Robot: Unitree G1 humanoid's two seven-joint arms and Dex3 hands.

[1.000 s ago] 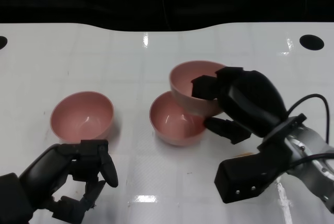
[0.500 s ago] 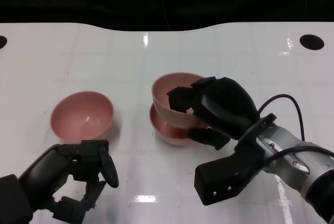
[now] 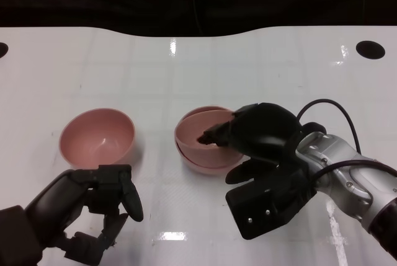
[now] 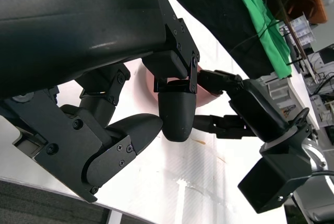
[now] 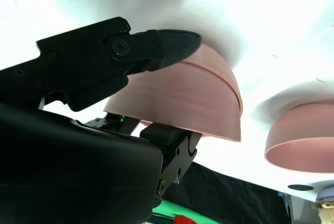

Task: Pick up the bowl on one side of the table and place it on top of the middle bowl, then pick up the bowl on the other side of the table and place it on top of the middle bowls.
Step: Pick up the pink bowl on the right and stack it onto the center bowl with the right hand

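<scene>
Half done, roughly: one side bowl is already in the middle bowl, but it is only just being let go, and the second side bowl is not touched.
Right hand: the right hand (image 3: 263, 136) is opening around the upper bowl's rim, one finger inside the bowl and the others under and beside its wall; the right wrist view shows the fingers spread apart around the pink wall.
Upper bowl: it sits nested in the middle bowl (image 3: 208, 164), near the centre of the table (image 3: 186, 67); it looks a little tilted, so I judge it is not fully settled.
Middle bowl: only its lower edge shows under the upper one; it stands on the table.
Left bowl: the left bowl (image 3: 97, 137) stands alone and upright, well apart from the stack, with nothing in it.
Left hand: the left hand (image 3: 93, 207) is near the front edge of the table, just in front of the left bowl but not touching it; its fingers are curled inward and nothing is between them.
Done: the first pick and the carry to the middle.
Left to do: finish releasing the upper bowl and take the right hand away; then grasp the left bowl, lift it and set it on top of the two stacked bowls.
Risk, as I judge: if the fingers pull out carelessly, the upper bowl may shift or lift with them.
</scene>
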